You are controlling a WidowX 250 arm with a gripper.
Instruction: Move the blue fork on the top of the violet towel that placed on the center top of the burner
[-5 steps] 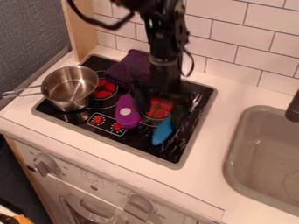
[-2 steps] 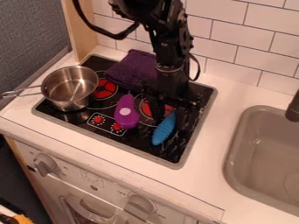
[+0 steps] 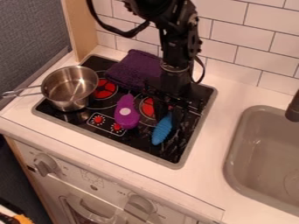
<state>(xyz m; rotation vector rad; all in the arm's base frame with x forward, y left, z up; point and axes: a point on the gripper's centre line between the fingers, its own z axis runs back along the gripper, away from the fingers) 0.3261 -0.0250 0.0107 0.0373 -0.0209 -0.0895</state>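
Spreading across the scene, the white counter (image 3: 213, 162) holds a black glossy cooktop (image 3: 175, 158) at centre and a grey rectangular sink (image 3: 257, 157) at right. The black arm (image 3: 175, 43) comes in from the far side, its black two-finger gripper (image 3: 169, 109) low over the right red burner (image 3: 148, 106); its jaws have partly closed, but I cannot tell whether they are gripping. A folded violet cloth towel (image 3: 133, 70) lies on the cooktop's far part, and a round silver metal pot (image 3: 69, 87) sits left. Right of a purple rounded piece (image 3: 126, 114), the slim blue fork (image 3: 161, 132) is at the gripper, its long axis running near to far, the far end slanting right.
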